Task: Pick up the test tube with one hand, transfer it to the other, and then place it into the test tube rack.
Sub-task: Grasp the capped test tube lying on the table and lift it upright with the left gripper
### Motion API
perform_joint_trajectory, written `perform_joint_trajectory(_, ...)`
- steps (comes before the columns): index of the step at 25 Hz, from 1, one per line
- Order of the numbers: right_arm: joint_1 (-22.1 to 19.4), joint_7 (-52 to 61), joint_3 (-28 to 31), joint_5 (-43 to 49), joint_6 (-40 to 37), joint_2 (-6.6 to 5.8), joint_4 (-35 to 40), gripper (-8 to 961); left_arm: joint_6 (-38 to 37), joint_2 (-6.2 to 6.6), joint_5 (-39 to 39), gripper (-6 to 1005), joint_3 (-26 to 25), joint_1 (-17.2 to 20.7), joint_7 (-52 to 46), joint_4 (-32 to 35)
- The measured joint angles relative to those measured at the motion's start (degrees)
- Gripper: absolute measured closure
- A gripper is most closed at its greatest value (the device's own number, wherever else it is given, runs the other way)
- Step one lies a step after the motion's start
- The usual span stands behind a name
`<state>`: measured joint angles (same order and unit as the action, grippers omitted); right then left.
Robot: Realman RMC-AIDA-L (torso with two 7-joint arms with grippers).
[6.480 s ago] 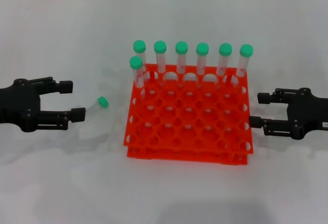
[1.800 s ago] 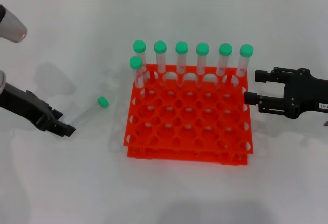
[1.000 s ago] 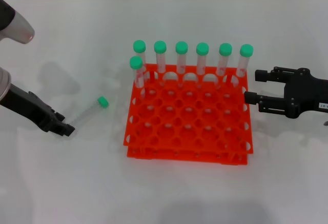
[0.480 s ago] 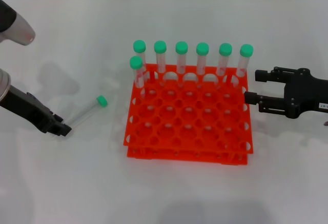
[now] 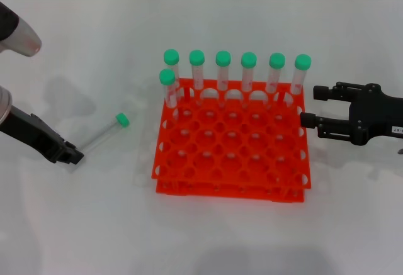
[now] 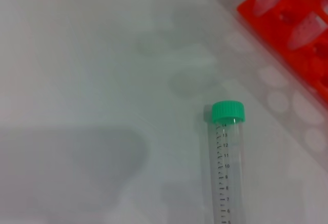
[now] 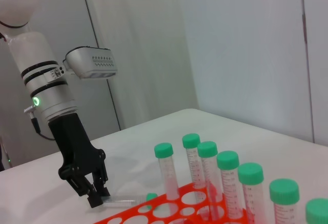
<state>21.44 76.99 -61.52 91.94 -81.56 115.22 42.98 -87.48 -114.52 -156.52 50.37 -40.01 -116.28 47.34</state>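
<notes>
On the white table [image 5: 208,237], left of the rack, I saw the test tube [image 5: 102,134] lying on its side, its green screw cap pointing toward the test tube rack [image 5: 230,149] and its clear end at the tips of the left gripper [image 5: 70,156]. From the head view I could not tell whether those fingers had closed on it; the right wrist view showed the left gripper [image 7: 97,197] tilted down, tips right at the tube's end, jaws only a little apart, but contact stayed unclear to me.

My left wrist camera gave what the others did not: printed graduations running down the tube [image 6: 226,167], with 13, 12, 11, 10 and 9 readable below the ribbed cap. The gripper's own fingers did not appear there.

The rack was glossy red plastic, two tiers, with a grid of round holes. Seven green-capped tubes [image 5: 249,73] stood upright in it, six along the far row and one just in front of the leftmost.

The right gripper [image 5: 310,106] hovered beside the rack's right edge, two black fingers spread open and holding nothing, a small white label on its body, print too small for me to read.
</notes>
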Motion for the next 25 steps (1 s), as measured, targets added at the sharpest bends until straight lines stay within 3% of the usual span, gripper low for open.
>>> perform_joint_trajectory(5, 0.0, 0.0, 0.0, 0.0, 0.0, 0.0, 0.0, 277, 0.1, 0.0, -0.2, 807, 0.0, -0.1, 0.0, 0.0)
perform_joint_trajectory(25, 0.0, 0.0, 0.0, 0.0, 0.0, 0.0, 0.0, 278, 0.9, 0.06, 0.3, 807, -0.5, -0.3, 0.2, 0.4)
